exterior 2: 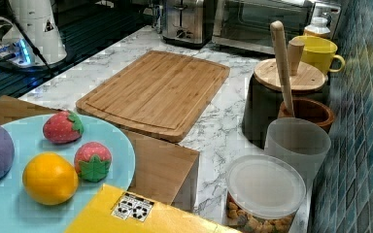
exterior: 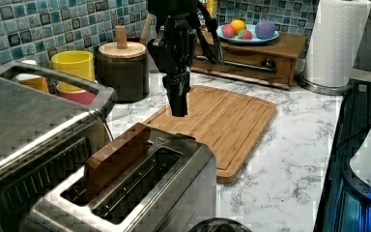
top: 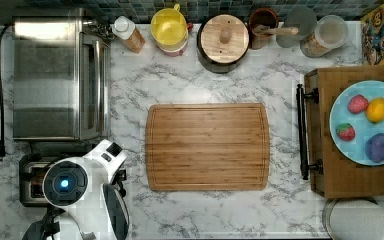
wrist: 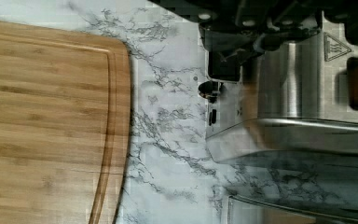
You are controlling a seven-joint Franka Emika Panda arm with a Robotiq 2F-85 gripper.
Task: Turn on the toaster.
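Looking down the gripper [exterior: 178, 112] in the left view, I read its fingers as pressed together with nothing between them, pointing straight down at the counter [exterior: 290, 145]. They hang in the air, clear of everything, above the gap between the toaster [exterior: 140, 188] and the board [exterior: 227, 116].

The toaster sits at the counter's corner in front of the oven [top: 55, 75], half hidden under my arm in the top view. Its long axis runs along the top view's left-right line, slots lengthwise, with a brown slice [exterior: 116, 157] standing in one. The short end that faces the board is the one nearest my fingertips. The wrist view shows a small dark knob [wrist: 209, 88] on that end.

So I judge the target lies below the fingers and slightly back toward the toaster body. The push has to run straight down that end face, not along the slots.
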